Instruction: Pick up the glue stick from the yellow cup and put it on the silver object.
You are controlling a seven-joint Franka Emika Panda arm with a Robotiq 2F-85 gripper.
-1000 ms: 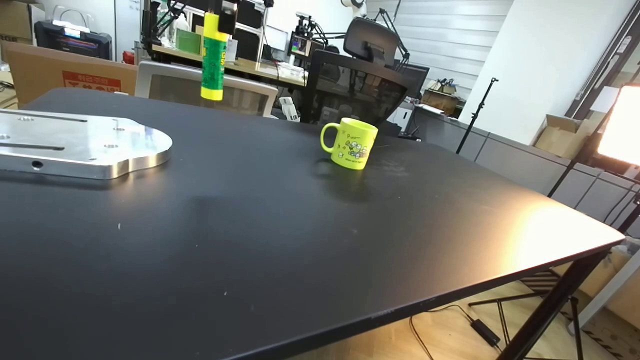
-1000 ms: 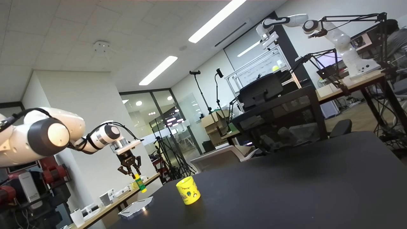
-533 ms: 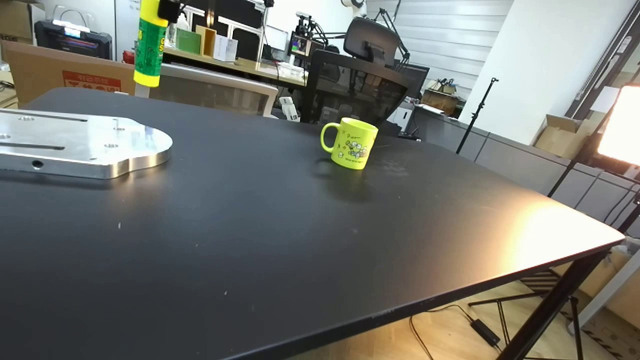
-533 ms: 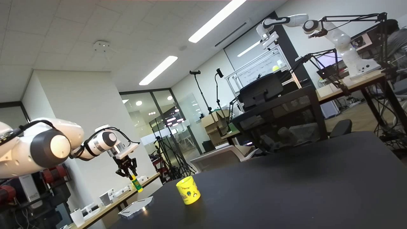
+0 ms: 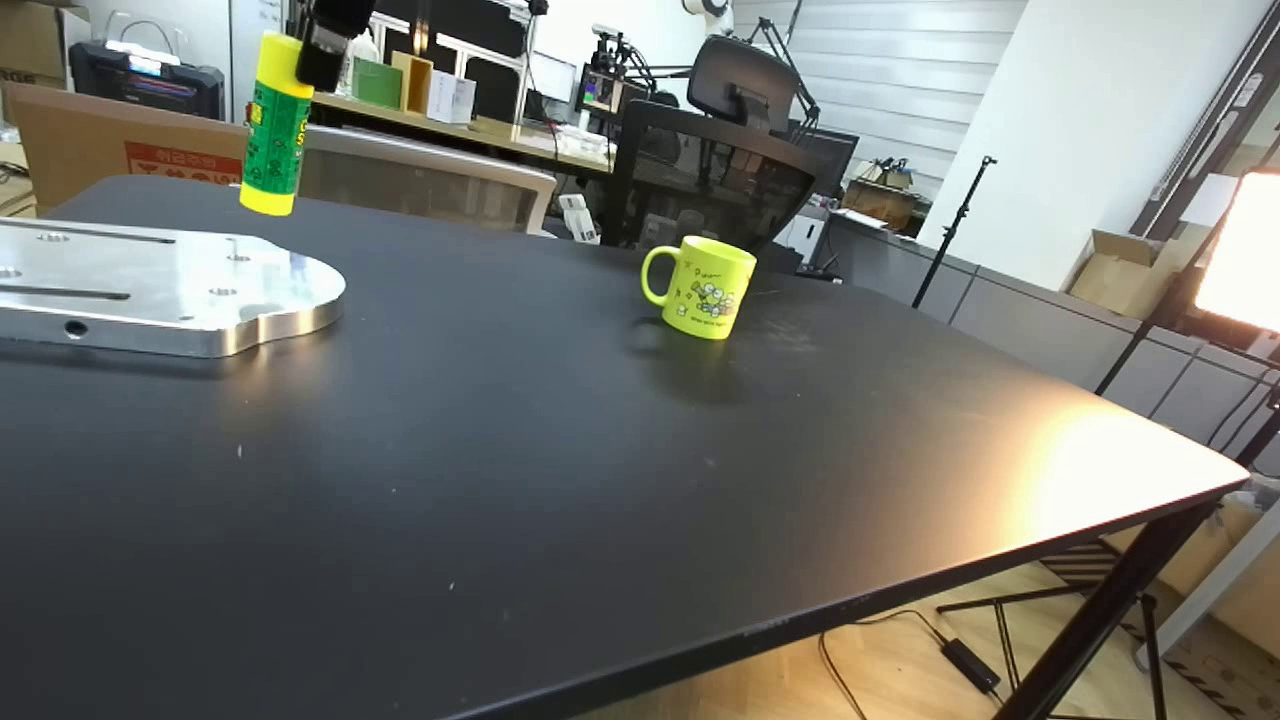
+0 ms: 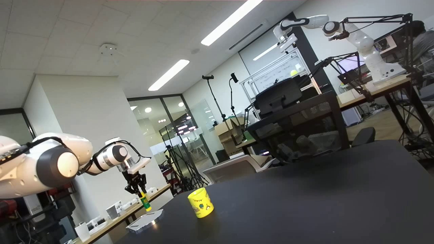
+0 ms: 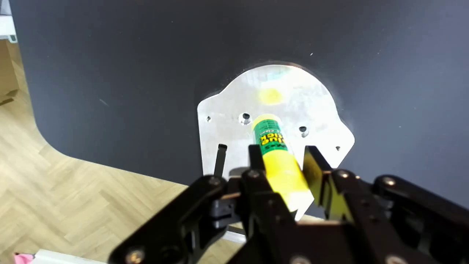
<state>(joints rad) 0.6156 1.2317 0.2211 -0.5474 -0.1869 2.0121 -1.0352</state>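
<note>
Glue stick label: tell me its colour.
The glue stick label is green, with some yellow lettering; it shows best in the wrist view.

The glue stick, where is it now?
In an exterior view, the glue stick hangs at upper left, held in the jaws above the silver plate.

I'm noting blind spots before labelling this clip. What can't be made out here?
Inside bottom of the yellow mug: hidden by its own wall in both exterior views.
One end of the silver metal plate: cut off by the left edge in an exterior view; its lower part in the wrist view is hidden behind the hand.
Lettering on the glue stick: too small to read in an exterior view.
</note>
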